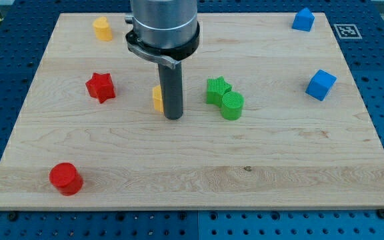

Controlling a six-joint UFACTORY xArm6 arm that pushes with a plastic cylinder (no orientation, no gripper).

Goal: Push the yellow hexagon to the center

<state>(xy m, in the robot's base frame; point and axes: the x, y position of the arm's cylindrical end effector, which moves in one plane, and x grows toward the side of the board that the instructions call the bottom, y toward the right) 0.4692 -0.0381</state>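
Camera view shows my tip [173, 118] resting on the bench [199, 167] near its middle, touching the right side of a yellow block [157, 98]. No hand is fitted, so nothing is held; the rod only presses against that block. Most of the block is hidden behind the rod, so its shape cannot be told. Just right sit a green star [217, 89] and green cylinder [233, 105], touching. Farther out: red star [101, 87], yellow heart [102, 29] top left, red cylinder [66, 179], two blue blocks [321, 85].
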